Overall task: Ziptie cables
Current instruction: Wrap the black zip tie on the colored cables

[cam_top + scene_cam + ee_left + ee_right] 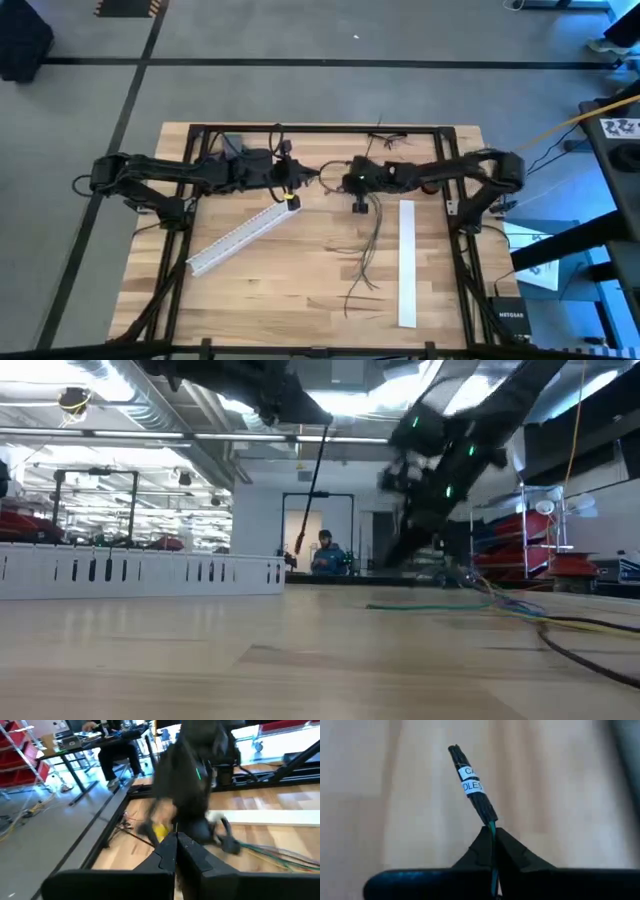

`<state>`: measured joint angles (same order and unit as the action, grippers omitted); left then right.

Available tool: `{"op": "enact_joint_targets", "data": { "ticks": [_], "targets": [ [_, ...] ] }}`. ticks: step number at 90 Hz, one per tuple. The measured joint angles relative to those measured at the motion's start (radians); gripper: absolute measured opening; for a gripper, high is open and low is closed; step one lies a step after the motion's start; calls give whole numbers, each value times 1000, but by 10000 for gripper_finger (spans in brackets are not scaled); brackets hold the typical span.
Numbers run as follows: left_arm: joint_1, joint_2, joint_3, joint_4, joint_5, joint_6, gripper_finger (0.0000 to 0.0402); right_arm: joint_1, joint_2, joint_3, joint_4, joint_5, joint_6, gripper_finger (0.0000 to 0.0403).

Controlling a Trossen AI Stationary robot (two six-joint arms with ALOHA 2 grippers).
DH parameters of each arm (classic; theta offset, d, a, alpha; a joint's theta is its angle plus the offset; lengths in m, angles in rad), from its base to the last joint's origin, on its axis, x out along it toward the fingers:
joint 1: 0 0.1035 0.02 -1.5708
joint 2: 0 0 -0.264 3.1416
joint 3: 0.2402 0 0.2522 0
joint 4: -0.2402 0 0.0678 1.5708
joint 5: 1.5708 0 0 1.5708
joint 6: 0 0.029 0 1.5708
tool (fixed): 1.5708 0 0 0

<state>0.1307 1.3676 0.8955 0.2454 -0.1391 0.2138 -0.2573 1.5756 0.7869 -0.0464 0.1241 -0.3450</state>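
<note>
The cables (368,250) are thin dark and coloured strands that trail from my right gripper (358,207) down to the table, their free ends lying spread toward the near edge (520,610). My right gripper (492,831) is shut on them near the table's middle. Beyond its fingers sticks a black bundled end with a white label (471,782). My left gripper (291,188) hovers just left of the right one, fingers together (176,837). A thin dark strip (310,490) hangs below it in the low view. Something small and yellow (288,197) shows by its tip. My left gripper is shut, and the thin dark strip (318,455) hangs slanting below it, clear of the table. The wrist view shows nothing between the fingertips, so which part it has cannot be told. My right gripper pinches the cable bundle (492,826) between its two fingers just behind the labelled end, fingers pointing down. The labelled end stands clear beyond the fingertips, and the long part hangs slack with its far lengths on the table.
A long white slotted strip (240,235) lies slanting at the table's left; it stands as a low wall in the low view (140,572). A second flat white strip (407,262) lies lengthwise at the right. A person sits at a desk in the room behind.
</note>
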Motion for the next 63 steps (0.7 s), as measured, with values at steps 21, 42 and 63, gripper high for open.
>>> {"op": "enact_joint_targets", "data": {
  "ticks": [21,42,63],
  "targets": [
    [0,3,0,57,45,-39,0,2,-70,-12,55,-4,4,2],
    [-7,8,0,100,70,-60,0,8,-58,-12,125,-21,8,1],
    [-13,34,0,156,69,-53,0,9,-58,-12,113,-37,26,0]
  ]
}}
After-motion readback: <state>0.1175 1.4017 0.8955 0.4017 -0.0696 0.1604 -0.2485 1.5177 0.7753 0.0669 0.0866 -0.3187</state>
